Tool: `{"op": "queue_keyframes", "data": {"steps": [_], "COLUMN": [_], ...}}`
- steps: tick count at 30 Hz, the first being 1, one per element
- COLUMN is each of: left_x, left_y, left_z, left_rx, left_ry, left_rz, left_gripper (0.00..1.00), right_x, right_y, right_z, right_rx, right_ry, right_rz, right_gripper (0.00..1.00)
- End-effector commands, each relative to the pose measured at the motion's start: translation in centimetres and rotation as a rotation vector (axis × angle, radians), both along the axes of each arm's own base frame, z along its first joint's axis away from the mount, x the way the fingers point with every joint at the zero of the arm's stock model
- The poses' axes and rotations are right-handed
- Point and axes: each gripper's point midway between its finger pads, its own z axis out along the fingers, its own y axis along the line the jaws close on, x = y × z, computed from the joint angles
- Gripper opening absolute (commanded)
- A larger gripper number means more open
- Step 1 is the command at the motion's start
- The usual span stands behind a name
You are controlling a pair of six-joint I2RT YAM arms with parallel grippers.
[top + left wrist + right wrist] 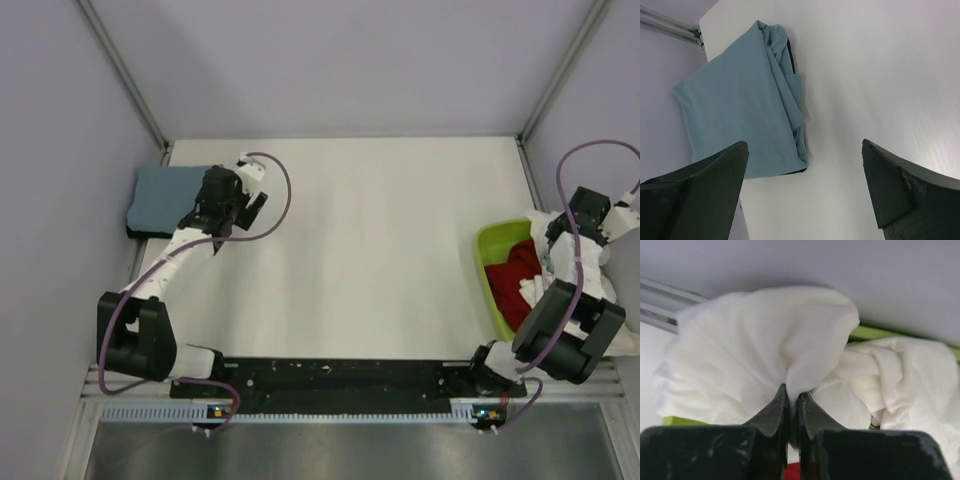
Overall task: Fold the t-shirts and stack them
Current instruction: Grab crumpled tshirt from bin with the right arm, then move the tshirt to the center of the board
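A folded blue-grey t-shirt (165,195) (735,105) lies at the table's far left, with the dark edge of a black one (790,172) showing beneath it. My left gripper (252,212) (804,145) hovers just right of that pile, open and empty. At the right, a bunched white t-shirt (548,228) (755,340) hangs over the back of the lime-green bin (487,250). My right gripper (792,396) is shut on a pinched fold of this white cloth. Red cloth (518,280) fills the bin below; I cannot tell whether it is part of the white shirt.
Grey walls and aluminium frame rails (125,75) enclose the white table (370,240) on three sides. The bin's green rim (875,333) sits close against the right wall. Both arm bases stand on the black rail (340,378) at the near edge.
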Motion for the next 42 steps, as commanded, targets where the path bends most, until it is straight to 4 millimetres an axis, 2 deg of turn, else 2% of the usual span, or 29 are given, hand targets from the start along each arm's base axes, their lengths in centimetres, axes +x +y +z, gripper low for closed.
{"op": "queue_keyframes", "data": {"steps": [1, 7, 11, 15, 16, 17, 19, 21, 23, 25, 27, 29, 31, 33, 36, 38, 39, 40, 42], "left_x": [1.5, 2.5, 3.1, 3.5, 3.5, 3.5, 3.3, 3.3, 3.4, 3.6, 3.9, 4.3, 4.7, 4.9, 4.9, 4.9, 5.0, 4.6, 4.6], "left_y": [0.2, -0.3, -0.5, -0.6, -0.6, -0.6, -0.6, -0.2, 0.3, 0.8, 1.8, 3.0, 4.4, 5.8, 8.4, 10.0, 10.0, 11.9, 12.6], "left_z": [2.2, 3.0, 3.9, 4.0, 3.9, 3.8, 3.7, 3.9, 4.2, 4.0, 3.7, 3.7, 4.2, 4.8, 5.7, 6.1, 6.4, 6.6, 6.8], "left_rx": [0.021, 0.011, 0.005, 0.002, 0.000, -0.004, -0.008, 0.002, 0.017, 0.036, 0.068, 0.091, 0.085, 0.068, 0.042, 0.031, 0.026, 0.030, 0.044], "left_ry": [-0.054, -0.059, -0.078, -0.083, -0.081, -0.078, -0.077, -0.095, -0.112, -0.108, -0.103, -0.094, -0.099, -0.104, -0.117, -0.124, -0.129, -0.129, -0.132], "left_rz": [0.007, -0.009, -0.011, -0.012, -0.010, -0.008, -0.004, 0.011, 0.032, 0.056, 0.107, 0.163, 0.208, 0.249, 0.310, 0.341, 0.343, 0.381, 0.393], "left_gripper": [0.99, 0.99, 0.99, 0.99, 0.99, 0.99, 0.99, 0.99, 0.99, 0.99, 0.99, 0.99, 0.99, 0.99, 0.99, 0.99, 0.99, 0.99, 0.99], "right_x": [0.4, -0.2, 1.6, 3.1, 2.6, 2.2, 1.4, -0.3, -2.6, -5.5, -8.2, -10.7, -11.3, -10.7, -7.3, -4.2, -2.7, -0.7, 3.1], "right_y": [-1.0, 1.6, 5.7, 11.6, 13.2, 15.1, 19.0, 24.0, 29.2, 35.0, 39.9, 43.2, 45.7, 47.1, 48.6, 49.7, 50.2, 50.7, 50.7], "right_z": [11.5, 22.5, 30.6, 40.7, 44.9, 48.1, 53.0, 57.1, 59.7, 61.1, 61.0, 60.7, 59.7, 58.4, 54.9, 51.5, 49.7, 47.1, 42.9], "right_rx": [-0.304, -0.580, -0.783, -0.943, -0.989, -1.014, -1.023, -0.989, -0.955, -0.899, -0.817, -0.724, -0.618, -0.534, -0.382, -0.291, -0.255, -0.209, -0.198], "right_ry": [-0.190, -0.265, -0.378, -0.626, -0.717, -0.806, -0.982, -1.200, -1.386, -1.549, -1.681, -1.782, -1.820, -1.818, -1.725, -1.619, -1.568, -1.488, -1.321], "right_rz": [0.027, 0.113, 0.356, 0.599, 0.648, 0.714, 0.878, 1.081, 1.299, 1.549, 1.823, 2.031, 2.156, 2.218, 2.252, 2.256, 2.251, 2.241, 2.159], "right_gripper": [0.00, 0.00, 0.00, 0.00, 0.00, 0.00, 0.00, 0.00, 0.00, 0.00, 0.00, 0.00, 0.00, 0.00, 0.00, 0.00, 0.00, 0.00, 0.00]}}
